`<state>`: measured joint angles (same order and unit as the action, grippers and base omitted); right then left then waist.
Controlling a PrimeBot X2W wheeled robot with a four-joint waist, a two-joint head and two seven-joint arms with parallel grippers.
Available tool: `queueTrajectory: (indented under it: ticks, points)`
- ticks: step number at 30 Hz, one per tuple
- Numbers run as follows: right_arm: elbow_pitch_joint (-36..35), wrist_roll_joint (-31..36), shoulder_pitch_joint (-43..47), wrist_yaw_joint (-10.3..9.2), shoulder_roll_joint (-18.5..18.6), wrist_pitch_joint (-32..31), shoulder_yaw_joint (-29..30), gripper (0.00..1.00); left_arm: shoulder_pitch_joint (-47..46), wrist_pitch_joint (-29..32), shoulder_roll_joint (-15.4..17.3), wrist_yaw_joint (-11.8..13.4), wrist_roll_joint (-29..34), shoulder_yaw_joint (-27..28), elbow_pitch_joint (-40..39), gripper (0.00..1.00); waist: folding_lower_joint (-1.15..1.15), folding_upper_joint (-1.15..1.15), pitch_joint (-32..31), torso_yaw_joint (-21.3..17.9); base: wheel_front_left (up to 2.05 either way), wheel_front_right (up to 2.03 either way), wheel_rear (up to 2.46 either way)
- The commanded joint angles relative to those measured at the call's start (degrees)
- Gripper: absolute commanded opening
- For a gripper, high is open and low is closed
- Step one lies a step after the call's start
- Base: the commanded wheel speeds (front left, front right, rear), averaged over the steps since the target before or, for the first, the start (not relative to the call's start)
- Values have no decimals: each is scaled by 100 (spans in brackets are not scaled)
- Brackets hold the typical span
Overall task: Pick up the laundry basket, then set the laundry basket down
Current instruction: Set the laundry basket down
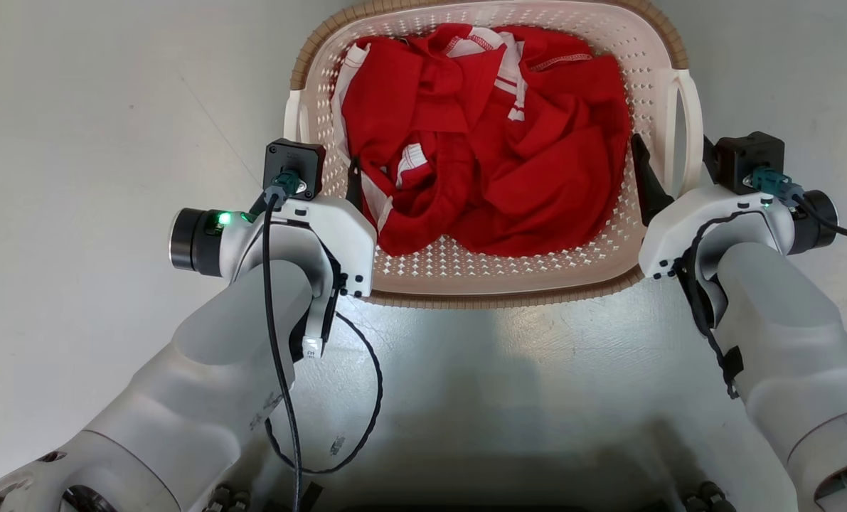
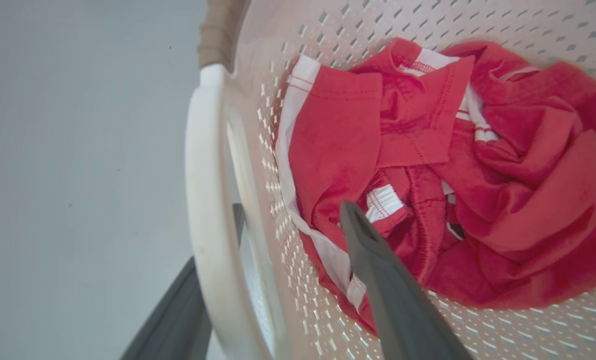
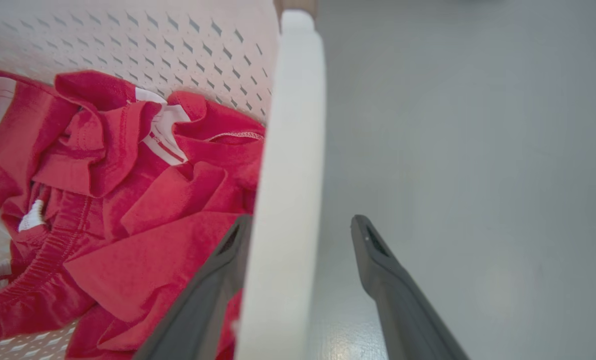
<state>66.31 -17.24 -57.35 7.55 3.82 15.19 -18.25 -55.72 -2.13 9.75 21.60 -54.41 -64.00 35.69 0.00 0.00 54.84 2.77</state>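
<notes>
Left hand [image 2: 292,207], right hand [image 3: 302,220] straddle laundry basket [image 1: 466,270]

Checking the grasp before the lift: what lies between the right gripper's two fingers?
The white handle of the laundry basket, in the right wrist view: close to the right gripper's inner finger, with bare floor before the outer one.
</notes>
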Motion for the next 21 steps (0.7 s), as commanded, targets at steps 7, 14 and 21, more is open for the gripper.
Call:
queueTrajectory:
  ticks: [7, 14, 21]
  points:
    - [-66, -125, 471, -6, -94, -19, -283, 100, 185, -113, -2, -145, -68, 72, 258, 100, 0, 0, -270, 5, 0, 0, 0]
    - [2, -273, 542, -6, -94, -19, -464, 100, 222, -209, -164, -351, -161, 90, 741, 100, 0, 0, -560, -21, 0, 0, 0]
    - [87, -420, 647, -6, -94, -19, -641, 100, 274, -391, -324, -681, -256, 104, 1386, 100, 0, 0, -944, -89, 0, 0, 0]
